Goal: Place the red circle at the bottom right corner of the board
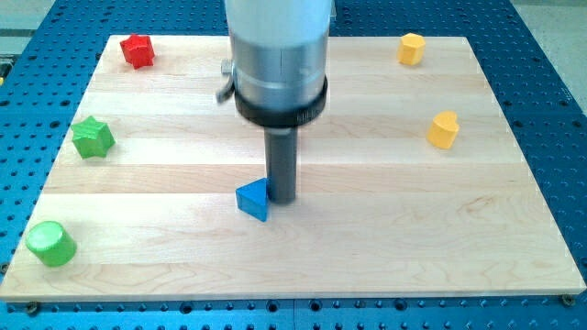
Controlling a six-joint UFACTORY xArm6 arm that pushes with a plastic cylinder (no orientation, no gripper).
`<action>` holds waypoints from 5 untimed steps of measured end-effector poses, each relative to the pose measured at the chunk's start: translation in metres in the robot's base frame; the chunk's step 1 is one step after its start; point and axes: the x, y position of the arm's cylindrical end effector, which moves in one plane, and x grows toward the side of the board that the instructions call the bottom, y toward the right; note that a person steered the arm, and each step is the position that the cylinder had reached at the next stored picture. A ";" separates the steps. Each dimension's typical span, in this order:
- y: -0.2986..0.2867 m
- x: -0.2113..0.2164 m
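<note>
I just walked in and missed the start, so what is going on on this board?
A robot arm with a dark rod is sliding blocks on a wooden board. My tip sits right against the blue triangle, on its right in the view. No red circle shows; the only red block in view is a red star at top left. Two green blocks sit left, two yellow blocks at upper right.

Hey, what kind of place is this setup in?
Probably a robotics lab bench: a wooden board on a blue perforated table, small coloured blocks like the blue triangle, with my tip beside it.
</note>
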 end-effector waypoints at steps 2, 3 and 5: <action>-0.029 0.040; -0.009 0.049; -0.057 -0.089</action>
